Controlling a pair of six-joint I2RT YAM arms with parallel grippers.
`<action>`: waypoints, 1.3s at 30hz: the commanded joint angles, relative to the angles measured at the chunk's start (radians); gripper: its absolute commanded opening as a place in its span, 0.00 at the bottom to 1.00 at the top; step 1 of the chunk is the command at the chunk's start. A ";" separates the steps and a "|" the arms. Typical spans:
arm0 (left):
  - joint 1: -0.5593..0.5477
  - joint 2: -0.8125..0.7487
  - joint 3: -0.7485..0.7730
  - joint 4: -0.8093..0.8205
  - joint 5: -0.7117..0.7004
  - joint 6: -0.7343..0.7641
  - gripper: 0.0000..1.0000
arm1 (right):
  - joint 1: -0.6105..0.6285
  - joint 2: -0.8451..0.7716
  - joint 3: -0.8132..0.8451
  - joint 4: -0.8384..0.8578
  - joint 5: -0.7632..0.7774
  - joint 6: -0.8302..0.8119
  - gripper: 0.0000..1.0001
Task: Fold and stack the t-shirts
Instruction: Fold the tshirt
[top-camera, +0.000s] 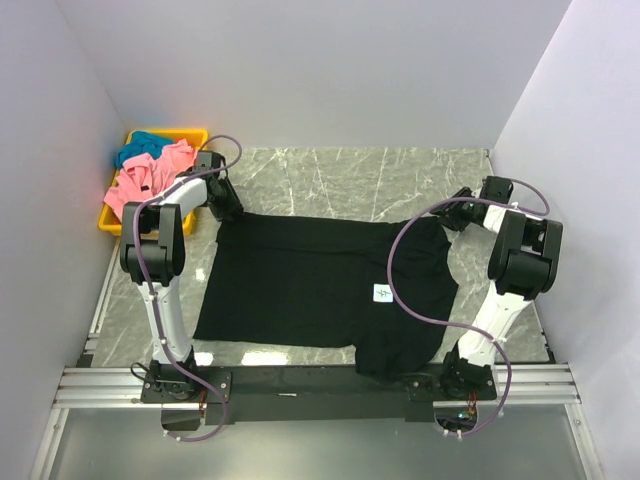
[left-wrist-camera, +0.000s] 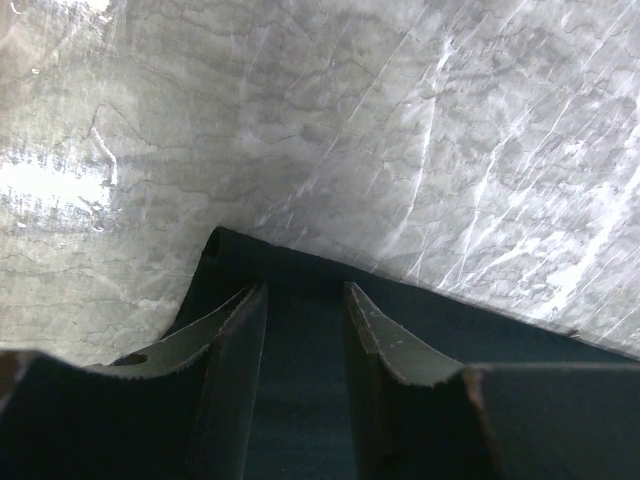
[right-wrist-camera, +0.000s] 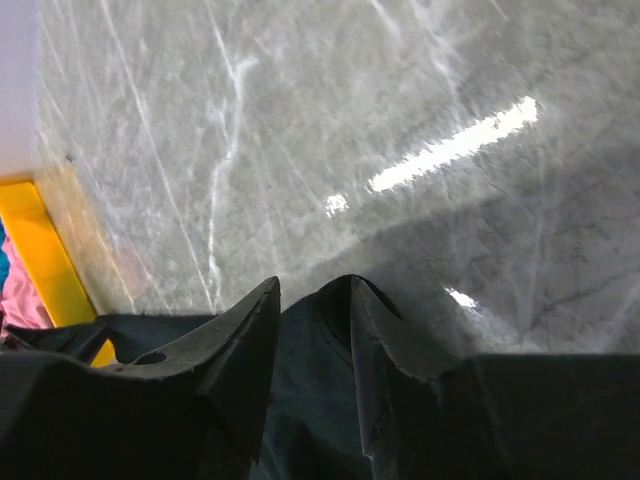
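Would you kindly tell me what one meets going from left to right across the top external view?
First the yellow bin, then the left gripper, the black t-shirt, the white tag on it, and last the right gripper.

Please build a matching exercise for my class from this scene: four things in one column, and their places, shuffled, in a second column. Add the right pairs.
Things
1. black t-shirt
2. pink t-shirt
3. yellow bin
4. white tag

Places
A. far left corner of the table
B. spread out across the table's middle
C. on the black fabric, right of centre
D. heaped in the bin

Pairs: 1-B, 2-D, 3-A, 4-C
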 joint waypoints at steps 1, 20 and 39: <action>-0.001 0.045 -0.003 -0.002 -0.033 0.002 0.41 | 0.004 -0.004 0.043 0.020 -0.035 -0.017 0.41; 0.024 0.065 -0.012 -0.046 -0.078 -0.042 0.36 | -0.040 -0.016 0.024 0.040 0.152 0.076 0.00; 0.035 0.072 0.028 -0.033 -0.059 -0.039 0.40 | -0.069 -0.009 0.078 -0.043 0.237 -0.017 0.01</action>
